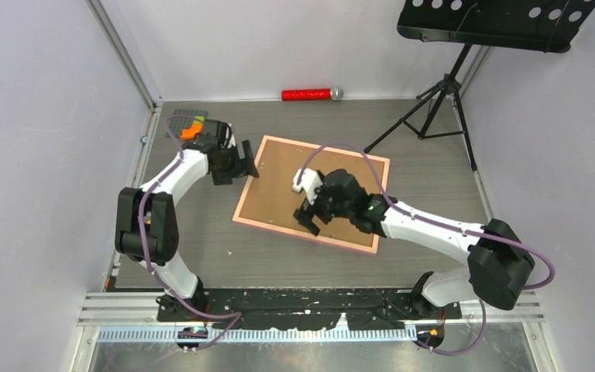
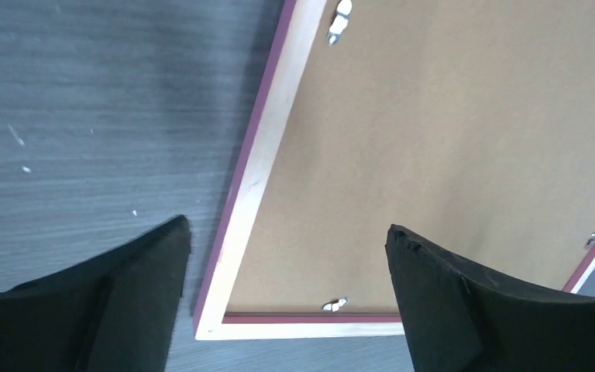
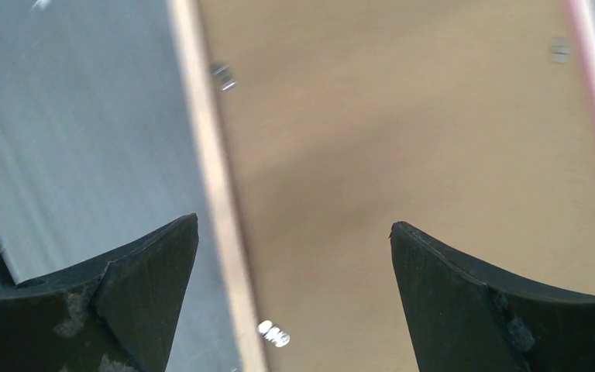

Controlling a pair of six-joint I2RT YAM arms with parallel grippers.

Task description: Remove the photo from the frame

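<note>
The frame (image 1: 287,142) lies face down in the middle of the table, its pale pink rim around a plain brown backing board (image 1: 279,190). The photo is hidden under the board. My left gripper (image 1: 240,164) is open and hovers over the frame's left edge; in the left wrist view its jaws (image 2: 288,232) straddle the rim (image 2: 267,147) near a corner, with small metal tabs (image 2: 335,304) showing. My right gripper (image 1: 310,217) is open above the frame's near edge; in the right wrist view it (image 3: 294,229) spans the rim (image 3: 205,139) and the board (image 3: 403,132).
A red glittery microphone (image 1: 310,94) lies against the back wall. A black music stand (image 1: 434,108) on a tripod stands at the back right, its tray (image 1: 496,23) overhanging. An orange and green object (image 1: 194,128) sits at the back left. Walls close in on both sides.
</note>
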